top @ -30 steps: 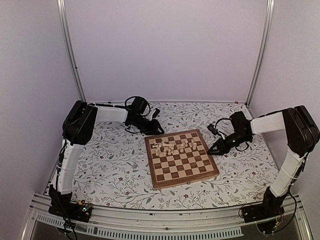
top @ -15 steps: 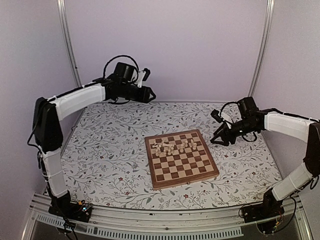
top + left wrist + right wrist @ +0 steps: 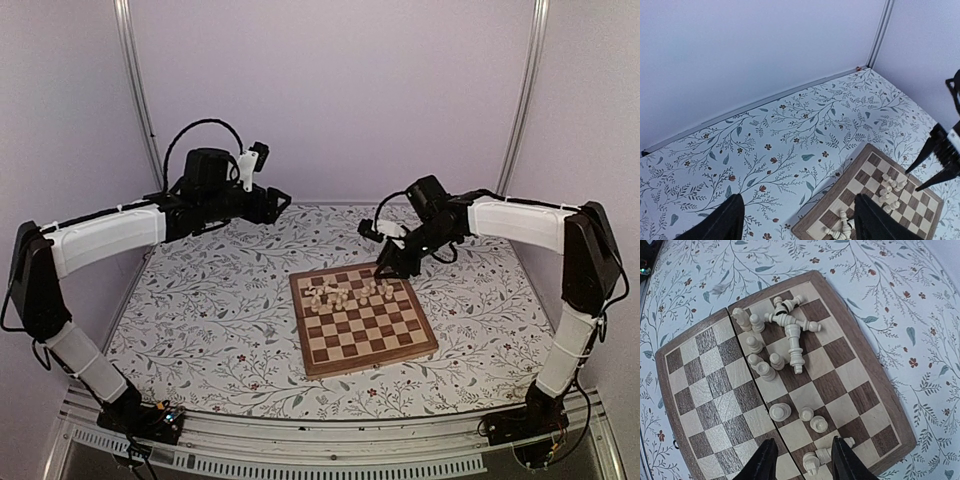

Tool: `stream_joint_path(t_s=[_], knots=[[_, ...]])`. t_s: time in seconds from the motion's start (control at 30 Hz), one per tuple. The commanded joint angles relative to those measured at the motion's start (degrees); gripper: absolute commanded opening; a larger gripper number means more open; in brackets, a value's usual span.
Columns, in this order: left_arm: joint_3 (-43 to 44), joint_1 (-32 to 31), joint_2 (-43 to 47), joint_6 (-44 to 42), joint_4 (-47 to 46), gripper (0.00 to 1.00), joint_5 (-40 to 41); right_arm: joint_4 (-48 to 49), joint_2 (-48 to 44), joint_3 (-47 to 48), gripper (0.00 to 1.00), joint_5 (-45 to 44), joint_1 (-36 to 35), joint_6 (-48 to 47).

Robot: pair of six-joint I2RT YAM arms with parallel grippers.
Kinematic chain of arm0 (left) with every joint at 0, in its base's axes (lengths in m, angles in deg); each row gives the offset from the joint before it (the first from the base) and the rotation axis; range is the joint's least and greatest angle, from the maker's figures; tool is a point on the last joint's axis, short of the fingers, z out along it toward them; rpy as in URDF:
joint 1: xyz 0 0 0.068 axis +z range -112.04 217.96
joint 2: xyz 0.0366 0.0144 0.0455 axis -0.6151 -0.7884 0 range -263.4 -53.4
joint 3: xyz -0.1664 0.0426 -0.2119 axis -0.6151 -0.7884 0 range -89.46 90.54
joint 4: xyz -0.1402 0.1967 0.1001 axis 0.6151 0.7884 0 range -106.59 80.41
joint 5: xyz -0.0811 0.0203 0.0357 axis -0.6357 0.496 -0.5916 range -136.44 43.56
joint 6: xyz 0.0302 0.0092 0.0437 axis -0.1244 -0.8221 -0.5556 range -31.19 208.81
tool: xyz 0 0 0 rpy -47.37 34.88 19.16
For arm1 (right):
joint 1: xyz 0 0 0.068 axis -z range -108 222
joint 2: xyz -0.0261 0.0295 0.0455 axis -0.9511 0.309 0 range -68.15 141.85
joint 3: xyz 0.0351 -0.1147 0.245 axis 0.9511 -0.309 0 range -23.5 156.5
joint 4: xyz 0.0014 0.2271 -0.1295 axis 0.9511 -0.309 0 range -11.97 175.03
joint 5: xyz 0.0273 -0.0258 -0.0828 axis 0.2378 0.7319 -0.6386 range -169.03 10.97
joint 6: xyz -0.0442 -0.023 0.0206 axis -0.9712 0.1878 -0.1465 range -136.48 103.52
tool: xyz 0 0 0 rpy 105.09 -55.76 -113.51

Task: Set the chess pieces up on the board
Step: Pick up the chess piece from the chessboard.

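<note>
The floral tabletop (image 3: 220, 300) carries the board (image 3: 372, 342) near its middle, a little toward our right arm. On the board's far half, the chess pieces (image 3: 340, 296) sit in a loose huddle, none of them on home squares as far as we can tell.

Our left gripper (image 3: 278, 200) hangs high over the far left of the tabletop, released and empty. Our right gripper (image 3: 802, 460) hovers at the board's far right corner, its fingers parted with nothing between them, so we judge that the right arm is lining up for a pick.

To do it well, we should start with a piece that has room around it. The upright ones nearest the fingers (image 3: 812, 421) look easier than the toppled tangle (image 3: 794, 342) further off. We'd come straight down, straddle the stem and close gently. The pieces look light and round, so they would probably roll or tip their neighbours if nudged.
</note>
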Motion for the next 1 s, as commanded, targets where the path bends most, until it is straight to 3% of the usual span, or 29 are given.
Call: stream_joint_path(t_s=[0.0,0.1,0.37,0.97], knots=[[1.9,2.3,0.4,3.9,-2.5,0.75,-3.1,-5.8,5.9,3.8,0.41,-4.3,-3.8,-2.0],[2.3,3.8,-0.4,6.5,-2.5,0.75,-7.1,-5.3,7.7,4.3,0.45,-4.8,-4.5,-1.8],[1.9,5.2,-0.9,8.7,-2.9,0.74,-10.2,-5.0,9.9,5.2,0.44,-4.5,-4.9,-1.6],[2.0,6.9,-2.1,10.5,-3.3,0.71,-13.7,-5.2,12.4,7.8,0.17,-2.6,-6.3,-1.8]])
